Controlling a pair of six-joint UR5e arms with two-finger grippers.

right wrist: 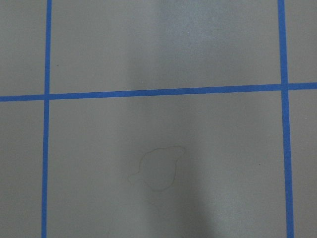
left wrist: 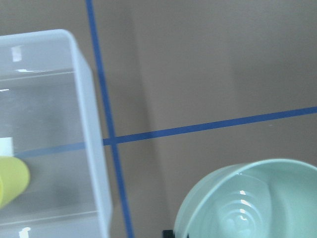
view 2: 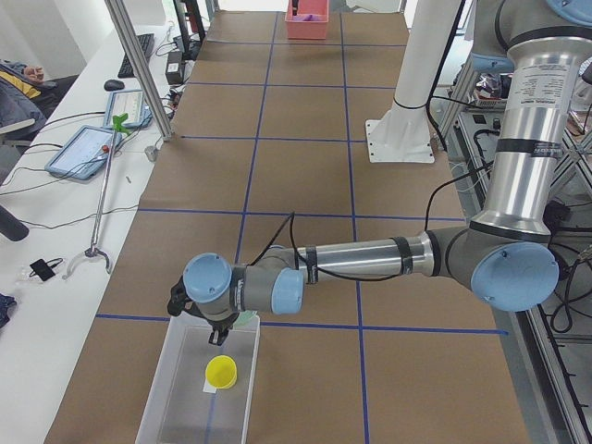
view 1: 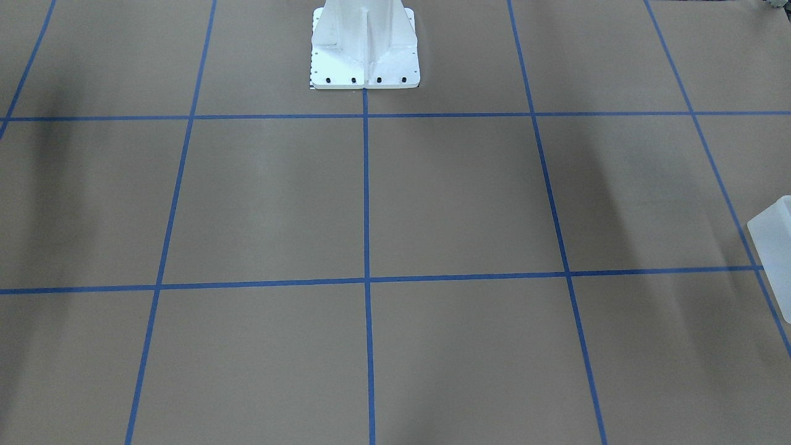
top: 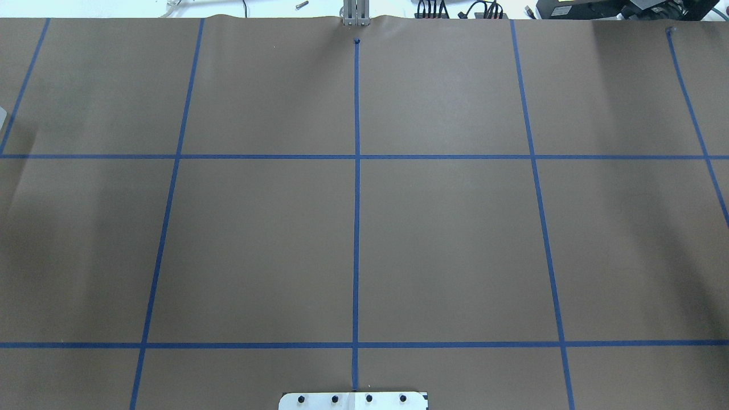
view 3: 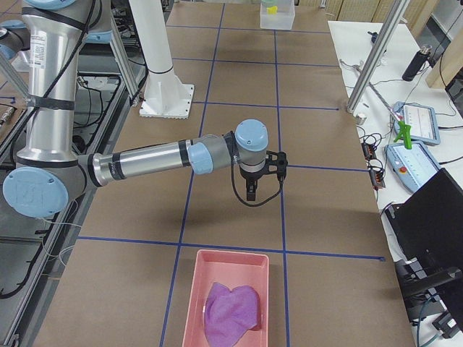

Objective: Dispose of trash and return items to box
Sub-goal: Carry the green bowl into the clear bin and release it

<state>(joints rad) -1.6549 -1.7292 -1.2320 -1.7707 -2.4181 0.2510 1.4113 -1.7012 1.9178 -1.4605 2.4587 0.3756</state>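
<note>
**Left-side view:** the left gripper (view 2: 220, 339) hangs over the far end of the box (view 2: 176, 407), at the lower left of the frame. The arm's wrist hides most of the mint-green bowl (view 2: 244, 320), so only a sliver shows at the box's far rim. How far the jaws are parted, and whether they grasp the bowl, cannot be told. The yellow cup (view 2: 220, 372) lies inside the box. **Left wrist view:** the bowl fills the lower right, close to the lens. It sits right of the box wall, and the cup shows at the left edge inside the box. **Right-side view:** the right gripper (view 3: 251, 194) hangs at frame centre over brown paper (view 3: 325, 210) crossed by blue tape lines (view 3: 282, 210). Its opening likewise cannot be judged. A pink tray (view 3: 199, 289) holding a purple cloth (view 3: 231, 309) sits at bottom centre. The white robot base (view 1: 364, 55) stands at top centre of the front-facing view.
</note>
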